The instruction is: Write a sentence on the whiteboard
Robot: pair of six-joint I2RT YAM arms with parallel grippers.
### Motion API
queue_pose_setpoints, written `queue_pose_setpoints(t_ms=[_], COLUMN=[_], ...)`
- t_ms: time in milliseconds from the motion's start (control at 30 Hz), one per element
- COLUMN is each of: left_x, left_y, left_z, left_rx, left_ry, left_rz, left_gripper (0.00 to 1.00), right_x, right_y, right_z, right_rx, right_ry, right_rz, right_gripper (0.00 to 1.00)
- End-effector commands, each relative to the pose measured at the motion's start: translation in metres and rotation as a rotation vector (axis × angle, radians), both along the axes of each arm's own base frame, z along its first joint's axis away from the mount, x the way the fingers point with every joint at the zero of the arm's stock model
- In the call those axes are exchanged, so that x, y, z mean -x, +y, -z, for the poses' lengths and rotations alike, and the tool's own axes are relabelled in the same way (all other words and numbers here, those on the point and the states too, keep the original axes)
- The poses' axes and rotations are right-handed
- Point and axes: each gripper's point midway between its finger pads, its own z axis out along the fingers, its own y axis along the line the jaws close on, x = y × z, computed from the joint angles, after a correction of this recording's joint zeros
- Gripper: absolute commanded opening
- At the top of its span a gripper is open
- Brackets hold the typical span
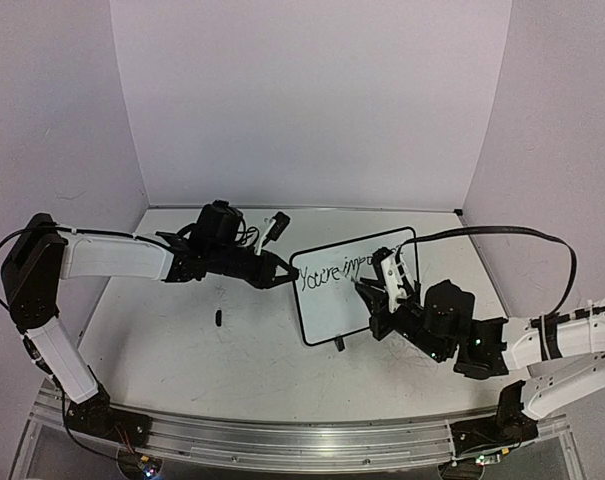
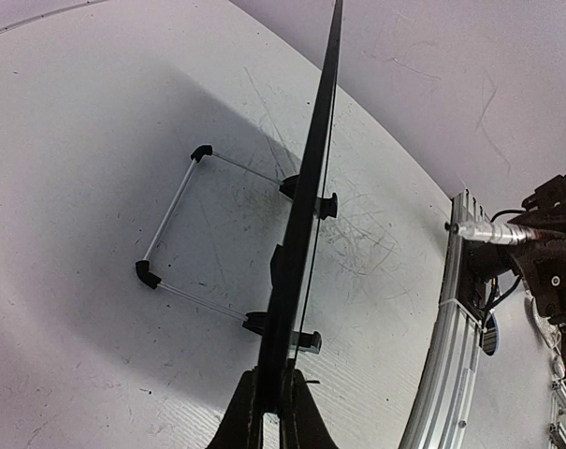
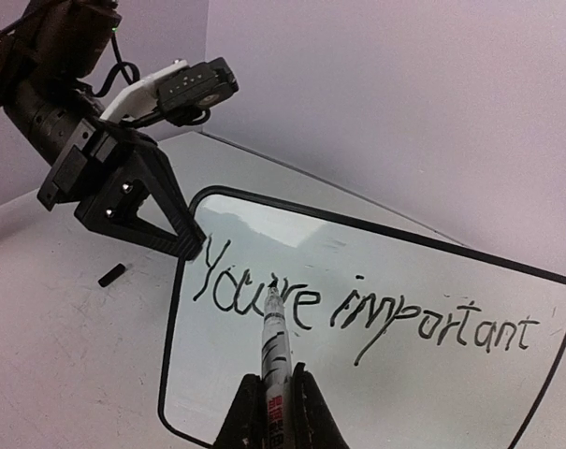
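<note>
The whiteboard (image 1: 332,310) stands tilted mid-table on a wire stand (image 2: 175,229), with "You're important" written in black across its upper half (image 3: 404,402). My left gripper (image 1: 287,272) is shut on the board's upper left edge; the left wrist view shows the board edge-on (image 2: 311,187) between the left gripper's tips (image 2: 275,383). My right gripper (image 3: 275,388) is shut on a white marker (image 3: 275,337). The marker's tip is in front of the board near the start of "important". From above, the right gripper (image 1: 372,290) sits in front of the board's right half.
A small black marker cap (image 1: 219,318) lies on the table left of the board. The aluminium rail (image 1: 282,440) carrying the arm bases runs along the near edge. White walls close in the back and both sides.
</note>
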Motion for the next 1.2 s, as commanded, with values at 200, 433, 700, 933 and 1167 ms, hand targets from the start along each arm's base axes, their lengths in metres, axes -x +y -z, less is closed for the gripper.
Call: queue_pose_setpoints(t_ms=[200,433,700,933,1167], left_x=[-0.010,-0.011,-0.012,-0.013,-0.012], left_y=[0.006,0.007,0.006,0.007,0.006], left_z=[-0.016,-0.014,-0.009,-0.009,-0.008], left_rx=[-0.014,-0.021,-0.030,-0.036,-0.034], left_ry=[-0.097,-0.100,-0.094,-0.101,-0.093], left_rz=[-0.037,-0.041,-0.043,-0.049,-0.043], left_gripper=[0.00,0.00,0.00,0.00,0.00], right_x=[-0.012,-0.030,-0.053,-0.046,-0.036], right_y=[-0.046,-0.066,-0.055,-0.029,-0.034], right_z=[-0.022,-0.031,-0.053,-0.028,-0.017], right_rx=[-0.069,-0.085,-0.105,-0.064,-0.095], right_ry=[-0.059,-0.050,-0.044,-0.006,-0.011], right_rz=[0.222,0.335,0.300,0.163,0.124], right_gripper=[0.00,0.00,0.00,0.00,0.00])
